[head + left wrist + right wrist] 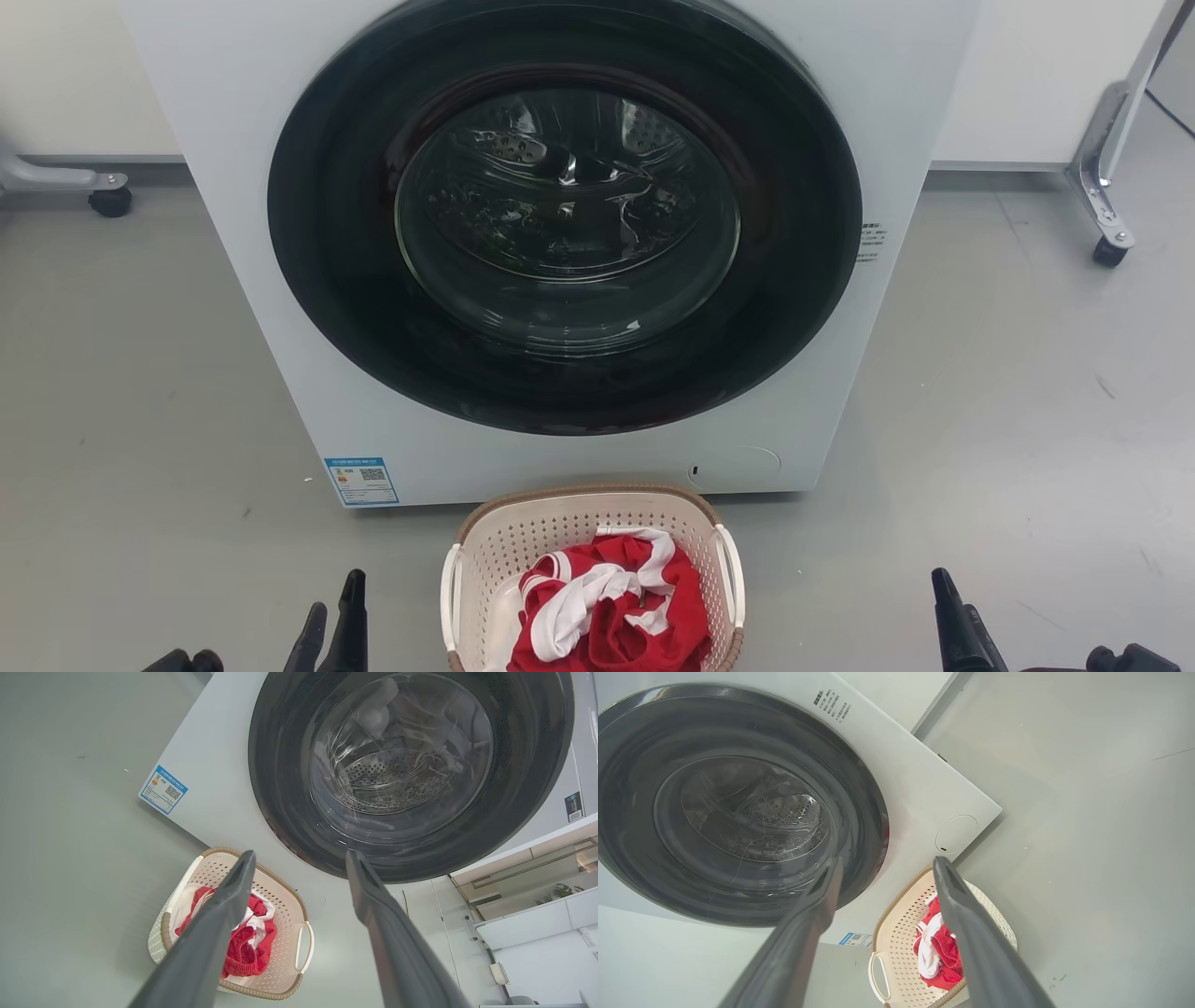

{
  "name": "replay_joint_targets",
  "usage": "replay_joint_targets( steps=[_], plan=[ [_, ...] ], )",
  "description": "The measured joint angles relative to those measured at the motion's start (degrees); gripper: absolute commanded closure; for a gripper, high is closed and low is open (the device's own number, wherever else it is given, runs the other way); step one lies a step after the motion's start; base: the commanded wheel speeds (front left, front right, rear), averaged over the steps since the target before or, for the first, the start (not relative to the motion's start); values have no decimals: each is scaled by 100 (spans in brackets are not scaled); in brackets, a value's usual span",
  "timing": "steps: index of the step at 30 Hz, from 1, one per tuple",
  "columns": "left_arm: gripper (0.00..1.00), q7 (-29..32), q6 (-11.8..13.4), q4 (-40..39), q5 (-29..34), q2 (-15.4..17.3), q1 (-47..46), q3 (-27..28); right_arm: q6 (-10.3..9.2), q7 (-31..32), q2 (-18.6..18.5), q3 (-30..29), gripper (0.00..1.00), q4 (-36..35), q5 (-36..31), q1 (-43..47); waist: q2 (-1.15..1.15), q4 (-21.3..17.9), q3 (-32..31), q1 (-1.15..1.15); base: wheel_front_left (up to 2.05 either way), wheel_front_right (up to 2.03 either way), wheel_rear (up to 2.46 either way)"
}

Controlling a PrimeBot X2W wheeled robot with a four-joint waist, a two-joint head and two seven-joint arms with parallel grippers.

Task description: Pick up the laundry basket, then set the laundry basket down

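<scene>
Head view, lower centre: cream perforated plastic laundry basket [560, 534] between my left pincer [334, 621] and right pincer [957, 607], both spread apart; I should clamp each white handle [451, 597] evenly.

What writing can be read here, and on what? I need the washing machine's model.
No text is readable.
The blue sticker low on the washing machine: square code and print, too small.
The small black print right of the door: too blurred.
The laundry basket: no writing seen.
</scene>
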Motion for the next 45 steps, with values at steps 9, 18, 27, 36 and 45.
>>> replay_joint_targets(
  steps=[9,18,27,36,45],
  plan=[
    [0,-199,136,-59,980,100,26,-202,-147,-178,-64,205,0,-18,-878,18,0,21,-12,0,0,0,0],
    [0,-379,259,-118,1870,140,108,-343,-254,-363,-69,403,0,-58,-1707,41,0,34,-24,0,0,0,0],
    [0,-539,377,-172,2607,140,123,-488,-380,-535,-67,578,0,-89,-2376,69,0,49,-23,0,0,0,0],
    [0,-730,508,-186,3387,122,234,-627,-505,-716,-64,759,0,-114,-3127,137,0,61,-15,0,0,0,0],
    [0,-932,632,-188,4039,112,316,-750,-632,-920,-60,948,0,-129,-3867,151,0,73,0,0,0,0,0]
  ],
)
